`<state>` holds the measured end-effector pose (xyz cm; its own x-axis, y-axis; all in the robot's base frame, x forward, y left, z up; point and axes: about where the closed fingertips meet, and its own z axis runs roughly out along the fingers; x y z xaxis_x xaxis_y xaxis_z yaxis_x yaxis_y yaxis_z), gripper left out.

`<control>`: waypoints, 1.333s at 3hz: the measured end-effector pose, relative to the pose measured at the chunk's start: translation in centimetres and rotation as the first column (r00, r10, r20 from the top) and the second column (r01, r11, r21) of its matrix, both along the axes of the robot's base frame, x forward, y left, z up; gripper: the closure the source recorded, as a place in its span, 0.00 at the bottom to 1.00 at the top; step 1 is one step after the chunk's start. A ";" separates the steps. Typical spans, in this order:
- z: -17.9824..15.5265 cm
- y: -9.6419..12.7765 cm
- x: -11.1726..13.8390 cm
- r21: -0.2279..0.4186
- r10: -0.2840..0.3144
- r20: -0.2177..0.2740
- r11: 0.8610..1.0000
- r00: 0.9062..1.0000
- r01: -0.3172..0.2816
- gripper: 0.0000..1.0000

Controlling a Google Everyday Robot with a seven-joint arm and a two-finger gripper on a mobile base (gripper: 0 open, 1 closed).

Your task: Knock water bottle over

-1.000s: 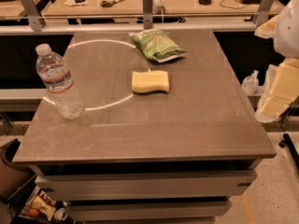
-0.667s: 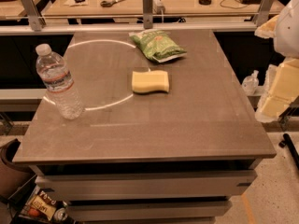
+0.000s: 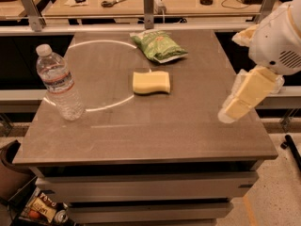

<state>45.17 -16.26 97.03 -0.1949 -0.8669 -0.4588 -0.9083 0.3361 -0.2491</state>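
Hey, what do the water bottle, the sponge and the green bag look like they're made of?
The water bottle looks like thin clear plastic, ribbed and glossy; you can see through it. The sponge looks like pale yellow foam, matte, with soft wavy edges. The bag is probably glossy plastic film, crinkled and catching highlights. The gripper hangs by the table edge opposite the water bottle.

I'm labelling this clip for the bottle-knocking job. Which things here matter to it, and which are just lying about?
For the job:
- water bottle, upright near the left edge of the table
- the robot's hand, over the table's right side, apart from the bottle

Lying about:
- yellow sponge, mid-table
- green snack bag, behind the sponge
- scissors, on the far desk
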 end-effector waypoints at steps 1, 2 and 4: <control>-1.1 4.0 1.0 0.175 -0.006 0.040 0.985 0.999 -0.001 0.00; -2.2 8.4 2.8 0.345 -0.006 0.081 0.939 0.997 -0.022 0.00; -2.2 15.5 4.4 0.523 0.021 0.129 0.848 0.991 -0.086 0.00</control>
<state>49.52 -0.72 94.82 -0.0732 -0.4962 -0.8651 -0.9049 0.3977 -0.1516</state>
